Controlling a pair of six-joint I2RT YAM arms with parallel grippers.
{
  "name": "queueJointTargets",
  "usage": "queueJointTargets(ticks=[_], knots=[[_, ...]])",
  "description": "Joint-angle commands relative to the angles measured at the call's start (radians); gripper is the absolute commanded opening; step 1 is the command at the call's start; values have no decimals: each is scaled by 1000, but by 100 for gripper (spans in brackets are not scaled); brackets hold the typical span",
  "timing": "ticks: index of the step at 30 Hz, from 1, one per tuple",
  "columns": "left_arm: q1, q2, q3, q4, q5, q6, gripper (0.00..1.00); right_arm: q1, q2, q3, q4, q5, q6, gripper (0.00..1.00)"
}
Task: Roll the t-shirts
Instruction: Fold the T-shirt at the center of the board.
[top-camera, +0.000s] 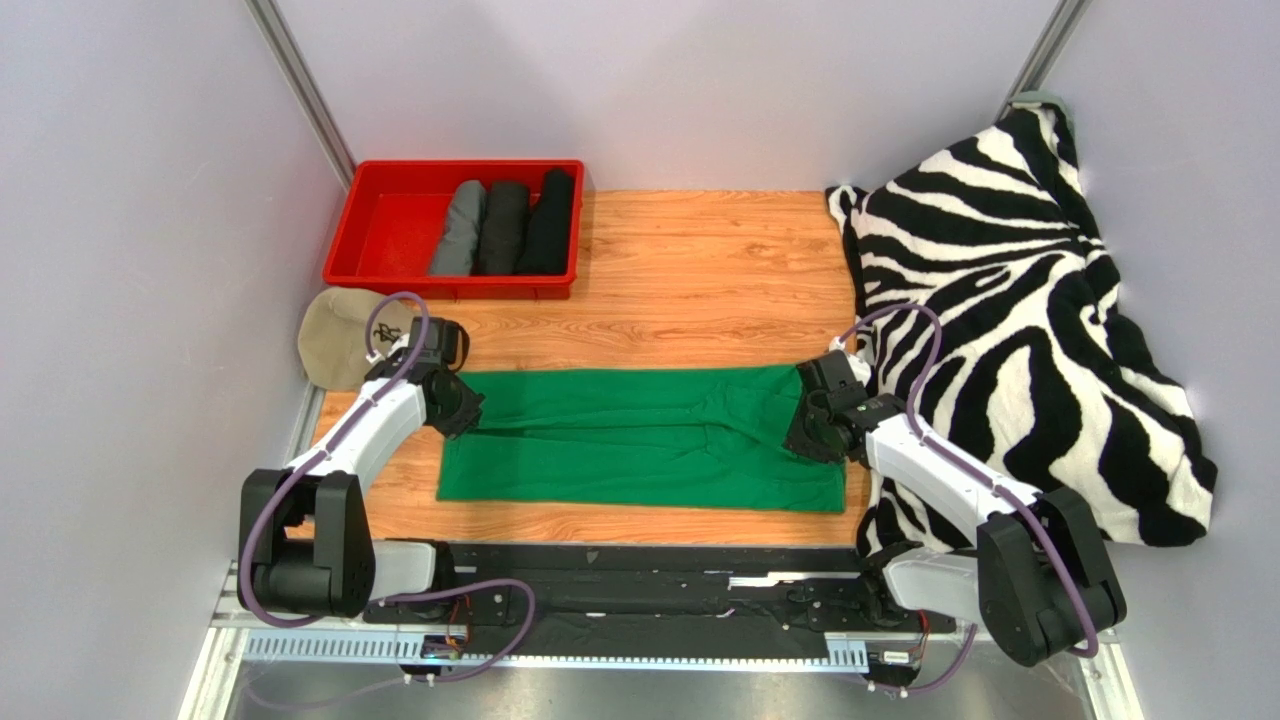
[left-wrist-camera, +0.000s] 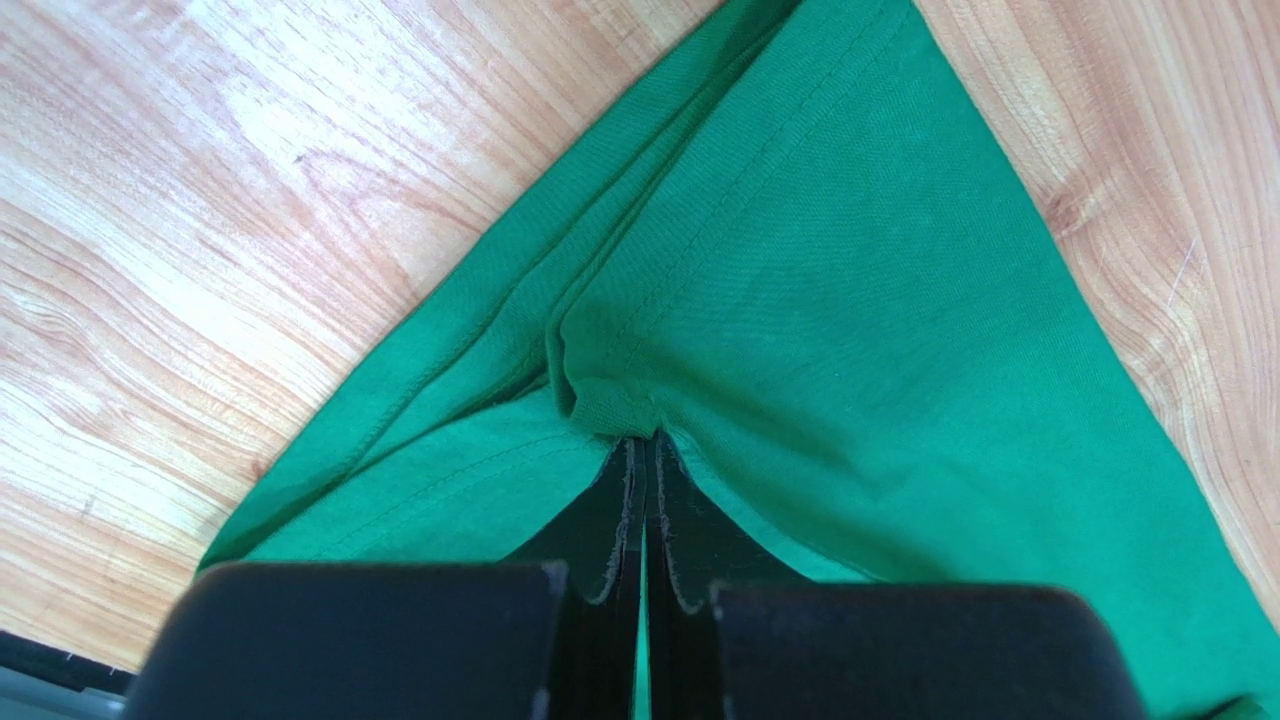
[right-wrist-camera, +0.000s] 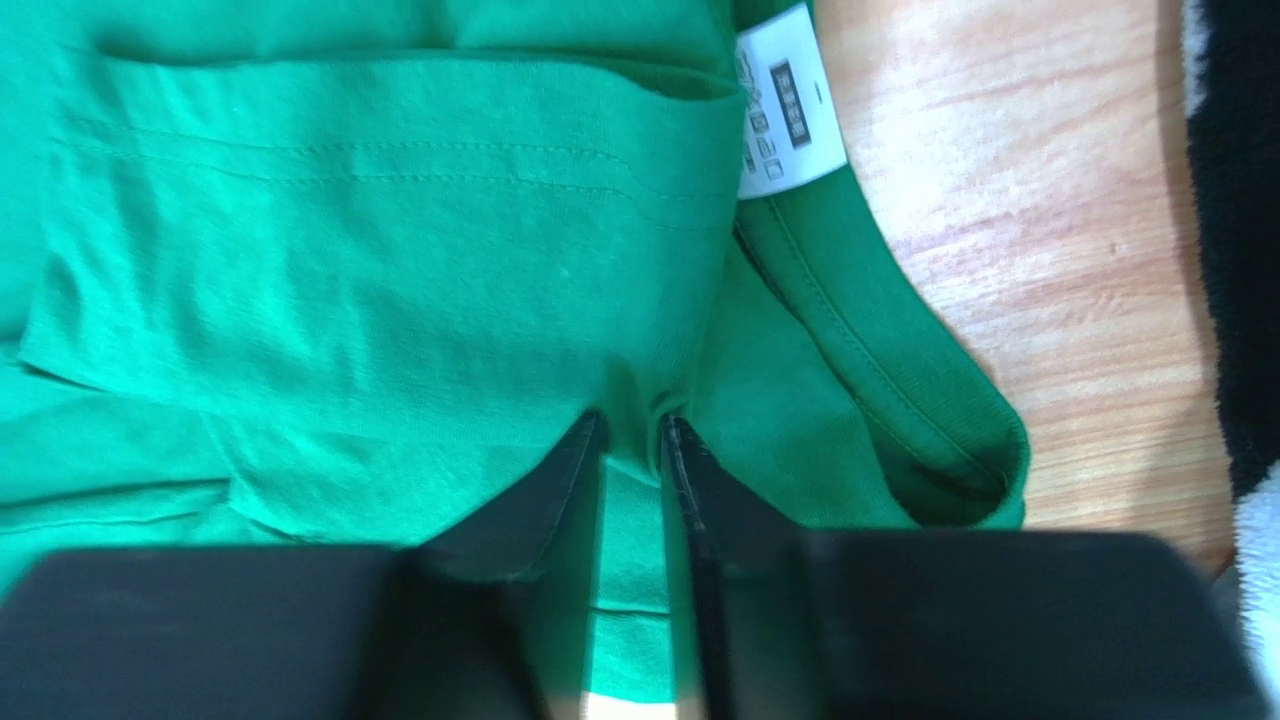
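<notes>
**Entry: both ends of the strip pinched, roll not yet begun**

The green t-shirt (top-camera: 646, 438) lies flat on the wooden table (top-camera: 676, 270), folded lengthwise into 1 long strip between the 2 arms. 3 rolled t-shirts (top-camera: 505, 228), 1 grey and 2 black, sit in the red tray (top-camera: 361, 225) at the far left.

Left gripper (left-wrist-camera: 643, 450): fingers pressed together on a puckered fold at the strip's left end.

Right gripper (right-wrist-camera: 631, 428): fingers near together at the collar end, beside the white label (right-wrist-camera: 781, 105). Cloth bunches between the tips, so it reads as clamped.

Step in hand, as I judge it: taking hold, ahead of narrowing or rolling; which of the 2 I cannot tell.

Next move calls for both grippers to open, leaving the strip flat in the same place.
</notes>
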Motion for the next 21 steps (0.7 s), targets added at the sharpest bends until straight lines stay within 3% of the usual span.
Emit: queueJointTargets(ticks=[1, 2, 5, 10, 21], knots=[[6, 0, 32, 21, -9, 33, 0, -5, 1, 62, 25, 31, -8, 17], [6, 1, 37, 15, -12, 37, 0, -6, -4, 68, 13, 34, -14, 9], [6, 3, 58, 12, -13, 60, 0, -17, -18, 99, -15, 42, -32, 0], [6, 15, 125, 13, -36, 111, 0, -38, -19, 186, -56, 48, -68, 0], [6, 184, 440, 1, -90, 315, 0, -92, 111, 487, -137, 22, -118, 0]])
